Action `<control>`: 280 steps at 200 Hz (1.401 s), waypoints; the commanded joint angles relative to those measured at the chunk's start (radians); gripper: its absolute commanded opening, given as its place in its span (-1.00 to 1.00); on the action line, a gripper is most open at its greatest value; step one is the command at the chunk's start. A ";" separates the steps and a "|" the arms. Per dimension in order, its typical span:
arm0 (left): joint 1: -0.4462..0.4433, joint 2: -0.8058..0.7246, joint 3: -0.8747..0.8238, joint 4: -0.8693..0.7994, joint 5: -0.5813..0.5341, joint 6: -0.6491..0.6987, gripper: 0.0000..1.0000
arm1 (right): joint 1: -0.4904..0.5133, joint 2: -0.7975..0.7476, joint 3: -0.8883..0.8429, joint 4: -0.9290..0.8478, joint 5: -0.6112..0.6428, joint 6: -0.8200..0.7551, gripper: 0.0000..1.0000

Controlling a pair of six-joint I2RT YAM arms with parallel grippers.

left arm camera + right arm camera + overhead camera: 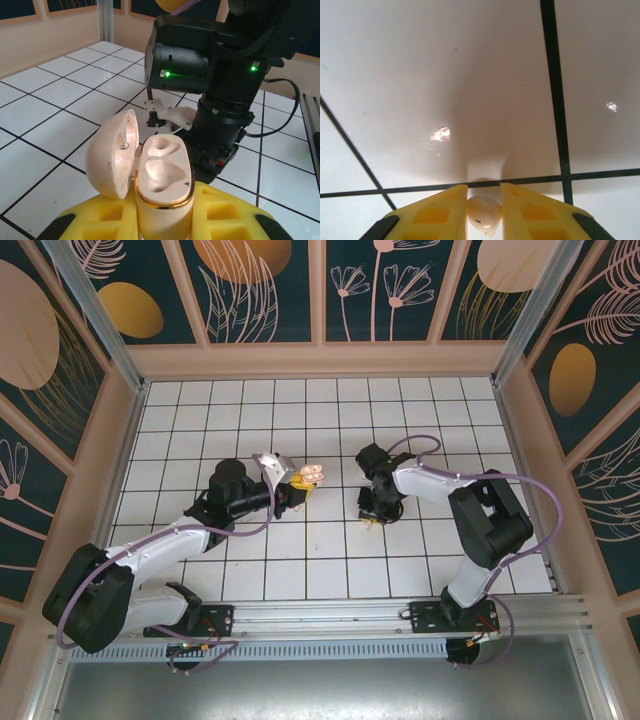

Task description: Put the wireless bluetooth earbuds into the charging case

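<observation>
Near the middle of the tiled table (330,575), the charging case (164,172) stands between the left gripper's (162,217) fingers, its lid (111,155) hinged out to the back. Just right of it, the right gripper (484,197) pinches an earbud (482,213) above a tile.

Left pincer (297,483) grips the open charging case (311,473).

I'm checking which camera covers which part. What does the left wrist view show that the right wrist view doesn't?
Left wrist view: the charging case, its lid open and both recesses empty, clamped in the left gripper, with the right arm beyond it. Right wrist view: an earbud pinched in the right gripper. Both: yellow fingers and the white tiled table.
</observation>
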 commanded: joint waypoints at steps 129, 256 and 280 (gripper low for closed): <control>0.000 -0.007 -0.019 0.027 -0.005 0.000 -0.62 | 0.010 -0.013 -0.039 -0.020 0.001 0.041 -0.28; 0.000 -0.007 -0.018 0.023 -0.006 0.008 -0.62 | 0.010 -0.024 -0.047 0.015 0.021 0.026 -0.53; 0.001 0.009 -0.018 0.051 -0.003 0.005 -0.62 | 0.011 -0.108 -0.041 0.047 0.061 0.020 -0.55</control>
